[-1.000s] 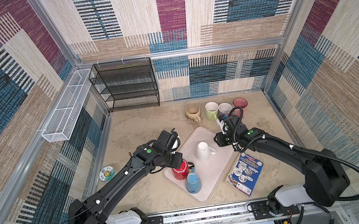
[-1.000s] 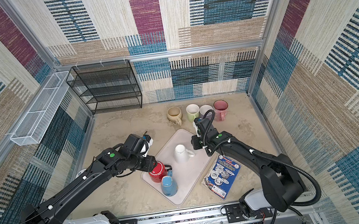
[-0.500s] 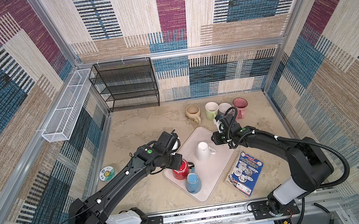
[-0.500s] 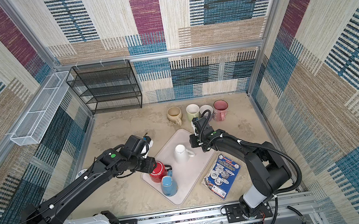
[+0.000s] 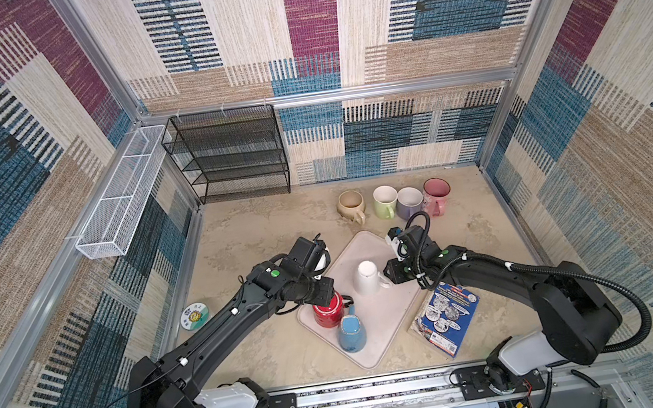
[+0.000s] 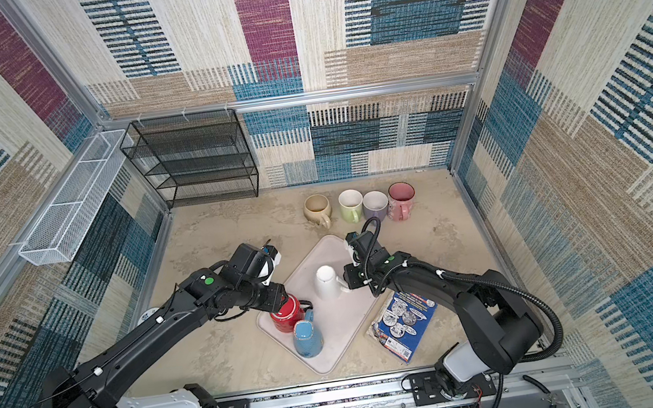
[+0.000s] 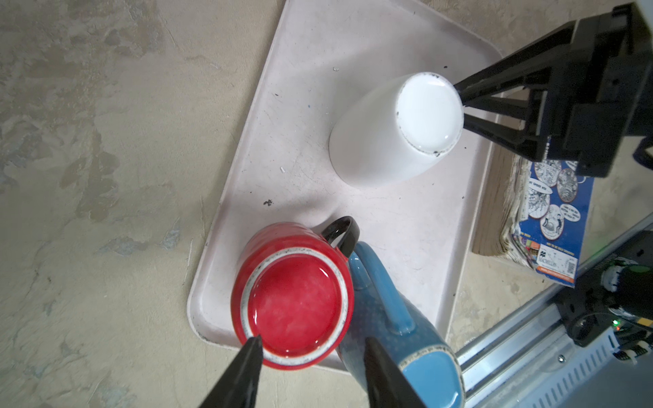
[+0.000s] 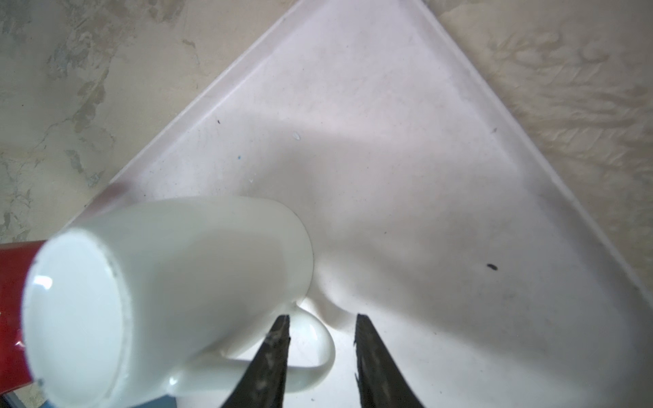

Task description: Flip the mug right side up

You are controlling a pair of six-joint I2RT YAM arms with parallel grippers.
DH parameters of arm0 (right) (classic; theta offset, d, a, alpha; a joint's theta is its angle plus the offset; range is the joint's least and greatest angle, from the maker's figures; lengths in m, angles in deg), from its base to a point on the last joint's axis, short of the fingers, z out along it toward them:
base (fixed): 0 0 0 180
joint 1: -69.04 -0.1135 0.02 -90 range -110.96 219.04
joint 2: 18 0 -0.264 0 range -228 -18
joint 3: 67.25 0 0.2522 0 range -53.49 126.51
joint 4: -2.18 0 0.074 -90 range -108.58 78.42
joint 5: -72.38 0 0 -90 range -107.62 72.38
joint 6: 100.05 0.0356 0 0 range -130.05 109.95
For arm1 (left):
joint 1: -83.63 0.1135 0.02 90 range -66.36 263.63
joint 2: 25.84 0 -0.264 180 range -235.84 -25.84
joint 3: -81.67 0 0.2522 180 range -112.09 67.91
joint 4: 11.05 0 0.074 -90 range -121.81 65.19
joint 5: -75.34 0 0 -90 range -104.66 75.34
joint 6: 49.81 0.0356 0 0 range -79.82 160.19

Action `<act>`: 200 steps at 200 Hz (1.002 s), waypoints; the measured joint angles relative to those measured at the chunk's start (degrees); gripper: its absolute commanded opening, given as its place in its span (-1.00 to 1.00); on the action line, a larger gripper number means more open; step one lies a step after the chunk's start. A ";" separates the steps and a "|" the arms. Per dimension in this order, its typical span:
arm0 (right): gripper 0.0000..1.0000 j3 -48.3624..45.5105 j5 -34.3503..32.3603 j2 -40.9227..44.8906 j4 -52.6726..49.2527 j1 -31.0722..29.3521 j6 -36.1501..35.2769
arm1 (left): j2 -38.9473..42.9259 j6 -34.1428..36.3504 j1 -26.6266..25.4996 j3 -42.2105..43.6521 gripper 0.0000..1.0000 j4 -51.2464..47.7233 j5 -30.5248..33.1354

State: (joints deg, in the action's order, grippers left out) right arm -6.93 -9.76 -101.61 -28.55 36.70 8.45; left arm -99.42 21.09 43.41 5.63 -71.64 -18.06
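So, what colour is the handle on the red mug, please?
Black; the handle shows best in the left wrist view.

A: Entry: setting type?
B: Robotics lab test cell.
A: Evidence?
B: Silver aluminium frame [image 5: 387, 88]; walls of patchwork woven fabric panels [image 5: 312, 18]; two black robot arms [image 5: 213, 331] mounted on a metal base rail [image 5: 379, 391].
A: Fittings?
B: Black wire-mesh shelf rack [image 5: 233, 153]; white wire basket [image 5: 119, 199] on the side wall; mottled beige tabletop [image 5: 260, 229].

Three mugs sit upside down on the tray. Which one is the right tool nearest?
The white mug, standing alone; the right tool is open at its handle. The red mug and blue mug sit together farther off.
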 measured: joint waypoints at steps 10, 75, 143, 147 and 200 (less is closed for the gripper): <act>-0.31 -0.42 0.02 0.55 -0.07 -0.94 0.50 | 0.04 -0.02 -0.04 0.00 0.03 0.00 0.00; -0.31 -2.86 0.04 1.95 1.05 -8.26 3.87 | -0.04 -0.26 -0.74 0.02 0.02 0.17 -0.02; -0.31 -3.69 0.70 2.05 5.03 -9.07 6.99 | -6.58 -0.44 -1.73 -2.29 -0.22 1.73 -0.85; -0.31 -3.69 0.70 2.05 5.22 -9.07 7.13 | -6.99 -0.44 -1.79 -2.60 -0.24 1.86 -1.14; -0.31 -3.69 0.70 1.57 7.91 -9.11 7.80 | -13.88 -0.44 -2.80 -6.54 -0.43 4.24 -1.57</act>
State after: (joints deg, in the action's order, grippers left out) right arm -10.62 -9.06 -100.04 -20.64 27.59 16.26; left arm -113.30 20.66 40.61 -0.90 -67.40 -19.63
